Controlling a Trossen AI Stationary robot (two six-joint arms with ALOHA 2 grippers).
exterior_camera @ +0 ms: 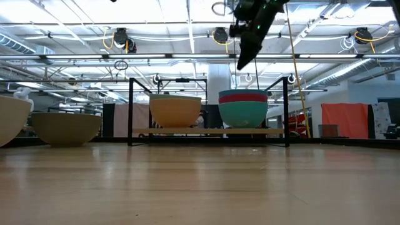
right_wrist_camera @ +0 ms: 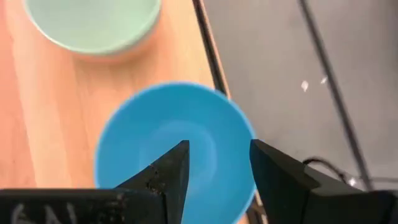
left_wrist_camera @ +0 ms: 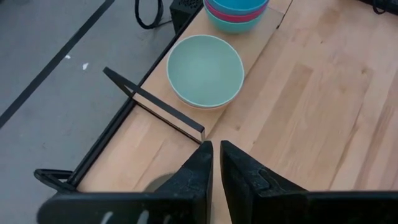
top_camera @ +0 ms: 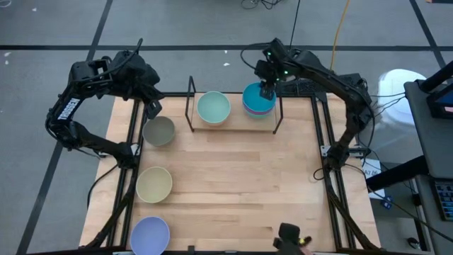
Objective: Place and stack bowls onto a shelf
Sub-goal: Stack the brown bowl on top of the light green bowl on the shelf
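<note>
The shelf (exterior_camera: 206, 131) stands at the table's far edge. On its left half sits a mint green bowl (top_camera: 213, 108), nested in an orange one (exterior_camera: 175, 112). On its right half is a stack (exterior_camera: 243, 109) with a teal bowl (right_wrist_camera: 174, 149) on top, then magenta, then teal. My right gripper (right_wrist_camera: 217, 149) hangs open above that stack, clear of it (exterior_camera: 245, 59). My left gripper (left_wrist_camera: 216, 148) is shut, raised over the table's left side just beyond the grey-olive bowl (top_camera: 159, 131). The grey-olive, pale yellow (top_camera: 154, 184) and lavender (top_camera: 150, 235) bowls rest on their bases on the table.
The three loose bowls stand in a line along the table's left edge. Black frame rails (top_camera: 322, 142) run down both sides of the table. A small dark device (top_camera: 289, 235) sits at the near edge. The wood between is bare.
</note>
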